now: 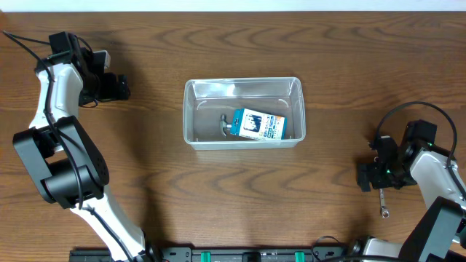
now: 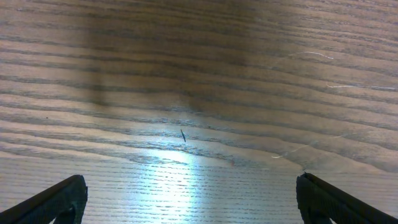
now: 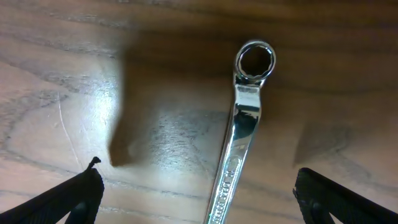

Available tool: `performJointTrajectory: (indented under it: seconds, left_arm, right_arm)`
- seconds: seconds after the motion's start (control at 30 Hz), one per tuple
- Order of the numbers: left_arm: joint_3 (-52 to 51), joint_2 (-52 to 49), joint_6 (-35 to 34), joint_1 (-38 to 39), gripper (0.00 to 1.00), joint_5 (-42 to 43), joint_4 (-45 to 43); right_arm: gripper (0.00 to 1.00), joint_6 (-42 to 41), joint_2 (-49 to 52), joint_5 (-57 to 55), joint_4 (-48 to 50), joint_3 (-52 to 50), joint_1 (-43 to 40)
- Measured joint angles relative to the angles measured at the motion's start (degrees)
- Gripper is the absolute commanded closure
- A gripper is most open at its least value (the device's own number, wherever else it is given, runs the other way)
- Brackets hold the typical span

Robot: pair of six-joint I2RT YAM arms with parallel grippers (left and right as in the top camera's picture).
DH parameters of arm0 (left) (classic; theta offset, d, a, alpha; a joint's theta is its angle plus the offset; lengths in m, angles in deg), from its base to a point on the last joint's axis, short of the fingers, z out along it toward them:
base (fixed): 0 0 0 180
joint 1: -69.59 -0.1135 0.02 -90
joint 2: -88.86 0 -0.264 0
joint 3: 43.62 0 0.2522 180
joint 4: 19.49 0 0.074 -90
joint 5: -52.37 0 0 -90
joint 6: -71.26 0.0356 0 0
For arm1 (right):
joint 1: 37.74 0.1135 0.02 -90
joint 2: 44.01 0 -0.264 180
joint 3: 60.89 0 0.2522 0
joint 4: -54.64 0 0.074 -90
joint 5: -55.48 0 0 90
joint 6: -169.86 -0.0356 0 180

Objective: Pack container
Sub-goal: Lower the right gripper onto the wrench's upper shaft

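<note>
The clear plastic container (image 1: pixel 191 109) sits at the table's centre. Inside it lie a blue-and-white box (image 1: pixel 259 125) and, left of the box, a small metal piece (image 1: pixel 225 124). A shiny ring wrench (image 3: pixel 244 130) lies flat on the wood between the fingers of my right gripper (image 3: pixel 199 196), which is open and not touching it. The overhead view shows this wrench (image 1: pixel 383 204) just below the right gripper (image 1: pixel 370 177), right of the container. My left gripper (image 2: pixel 189 199) is open over bare wood at the far left (image 1: pixel 120 88).
The tabletop is brown wood grain. The white table edge runs along the top of the overhead view. Black arm bases (image 1: pixel 218 255) line the front edge. The left arm's elbow (image 1: pixel 62 164) hangs over the left side.
</note>
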State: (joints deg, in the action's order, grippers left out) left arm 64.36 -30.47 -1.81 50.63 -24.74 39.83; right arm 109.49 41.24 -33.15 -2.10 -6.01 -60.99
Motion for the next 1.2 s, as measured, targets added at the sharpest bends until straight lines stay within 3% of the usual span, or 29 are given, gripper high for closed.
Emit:
performJointTrajectory:
  seconds: [1.2]
  left_arm:
    - [0.0,0.0,0.0,0.0,0.02,0.0,0.0]
  right_arm:
    - [0.01,-1.73,2.75,-1.51,2.14,-0.24,0.02]
